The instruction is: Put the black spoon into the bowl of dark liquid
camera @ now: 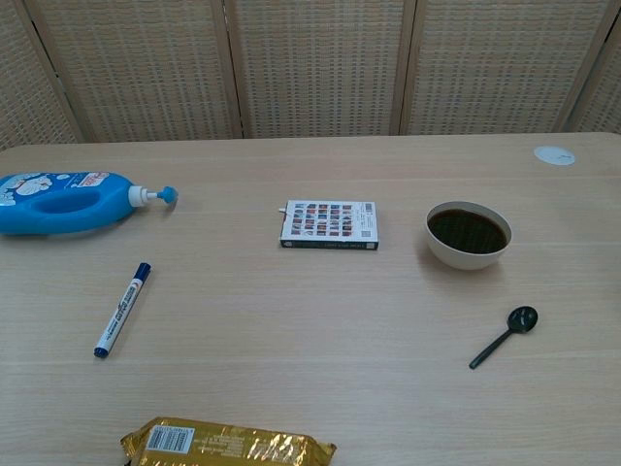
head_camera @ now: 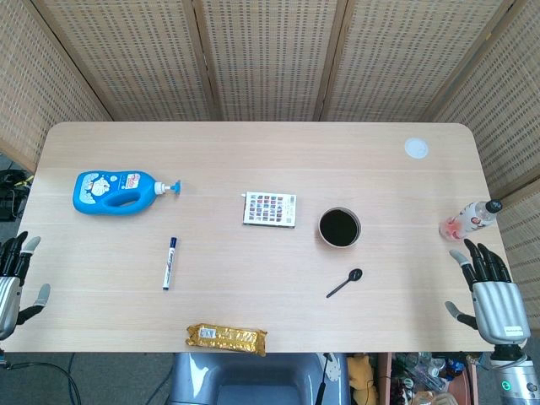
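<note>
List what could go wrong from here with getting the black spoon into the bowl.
1. The black spoon lies flat on the table, so the right hand may struggle to pinch its thin handle and could push it away.
2. The bowl is full of dark liquid nearly to the rim; dropping the spoon in could splash.
3. A bottle lies near the right hand and could get knocked.
</note>
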Available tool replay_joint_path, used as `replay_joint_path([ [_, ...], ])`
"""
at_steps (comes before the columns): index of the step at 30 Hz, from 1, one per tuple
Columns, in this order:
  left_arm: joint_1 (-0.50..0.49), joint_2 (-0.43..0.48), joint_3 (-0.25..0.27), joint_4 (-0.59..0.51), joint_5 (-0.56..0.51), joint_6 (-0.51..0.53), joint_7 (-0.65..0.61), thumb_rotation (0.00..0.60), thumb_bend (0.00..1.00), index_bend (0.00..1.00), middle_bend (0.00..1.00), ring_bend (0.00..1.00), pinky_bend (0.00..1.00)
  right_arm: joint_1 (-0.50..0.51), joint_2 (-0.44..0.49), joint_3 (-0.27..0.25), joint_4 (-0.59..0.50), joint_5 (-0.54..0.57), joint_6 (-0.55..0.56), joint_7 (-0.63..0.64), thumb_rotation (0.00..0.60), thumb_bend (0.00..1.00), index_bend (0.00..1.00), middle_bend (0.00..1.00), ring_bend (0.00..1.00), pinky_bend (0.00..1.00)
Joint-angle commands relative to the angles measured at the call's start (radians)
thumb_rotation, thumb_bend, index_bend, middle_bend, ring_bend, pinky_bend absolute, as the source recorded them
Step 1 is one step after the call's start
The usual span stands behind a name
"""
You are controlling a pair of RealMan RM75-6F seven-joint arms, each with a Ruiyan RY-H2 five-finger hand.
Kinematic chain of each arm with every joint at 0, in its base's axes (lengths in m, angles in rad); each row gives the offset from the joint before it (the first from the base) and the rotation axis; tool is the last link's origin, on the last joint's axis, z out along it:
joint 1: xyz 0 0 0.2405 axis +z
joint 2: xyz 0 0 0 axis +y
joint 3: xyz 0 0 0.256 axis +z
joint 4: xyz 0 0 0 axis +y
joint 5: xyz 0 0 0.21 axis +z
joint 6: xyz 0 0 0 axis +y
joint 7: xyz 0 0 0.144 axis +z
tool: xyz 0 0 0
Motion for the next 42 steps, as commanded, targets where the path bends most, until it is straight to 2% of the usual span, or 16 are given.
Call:
replay_joint_path([
  [1,-0.002,0.000,0.001,-0.002,-0.001,-0.004,0.001,0.600,0.41,0.00,0.00,0.00,0.00,0.000,-0.001,0.000,0.002,0.001,-0.002,0.002,0.600,0.19,0.16,0.11,0.02,0.16],
  [16,-0.020,0.015,0.002,-0.028,0.010,-0.032,0.020,0.600,0.41,0.00,0.00,0.00,0.00,0.015,-0.010,-0.003,0.017,-0.023,-0.014,0.031,0.600,0.19,0.16,0.14,0.03,0.16],
  [22,-0.026,0.018,0.006,-0.034,0.011,-0.046,0.026,0.600,0.41,0.00,0.00,0.00,0.00,0.051,-0.004,0.004,0.020,-0.068,-0.031,0.050,0.600,0.19,0.16,0.20,0.10,0.17],
  [31,-0.039,0.033,0.000,-0.043,0.005,-0.062,0.049,0.600,0.41,0.00,0.00,0.00,0.00,0.176,0.028,0.027,-0.016,-0.134,-0.155,0.075,0.600,0.20,0.19,0.32,0.22,0.27],
  [35,-0.049,0.045,-0.005,-0.047,0.005,-0.070,0.058,0.600,0.41,0.00,0.00,0.00,0.00,0.247,0.035,0.039,-0.034,-0.144,-0.242,0.084,0.600,0.20,0.21,0.35,0.25,0.31],
  [42,-0.069,0.066,-0.020,-0.056,-0.010,-0.090,0.078,0.600,0.41,0.00,0.00,0.00,0.00,0.372,0.016,0.048,-0.049,-0.154,-0.405,0.094,0.600,0.20,0.26,0.44,0.36,0.44],
])
